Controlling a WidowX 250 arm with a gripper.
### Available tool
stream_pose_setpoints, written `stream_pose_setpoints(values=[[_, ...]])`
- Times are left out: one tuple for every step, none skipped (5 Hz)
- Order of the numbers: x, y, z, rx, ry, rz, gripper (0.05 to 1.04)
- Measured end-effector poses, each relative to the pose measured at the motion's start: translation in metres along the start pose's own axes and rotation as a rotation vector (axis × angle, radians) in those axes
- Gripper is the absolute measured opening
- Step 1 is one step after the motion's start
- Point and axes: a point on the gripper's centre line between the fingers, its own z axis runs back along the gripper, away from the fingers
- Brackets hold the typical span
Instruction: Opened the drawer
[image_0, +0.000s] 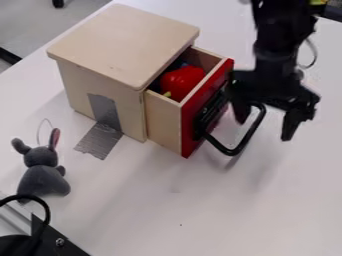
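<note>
Black robot arm (272, 47) hanging over a white table (167, 215), gripper (266, 122) pointing down, fingers spread apart, at the black handle (251, 134) of a red-fronted drawer (192, 117), pulled out from a wooden box (123, 42) near the table's left edge.

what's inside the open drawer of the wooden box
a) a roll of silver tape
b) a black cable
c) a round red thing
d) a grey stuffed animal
C: a round red thing sits in the pulled-out drawer, while the grey stuffed animal is on the table.
</note>
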Motion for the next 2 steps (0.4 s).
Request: stream_pose_setpoints(values=[[0.003,-0.004,0.027,-0.003,-0.036,-0.006,1.0],[0.003,-0.006,0.042,-0.006,-0.037,0.006,1.0]])
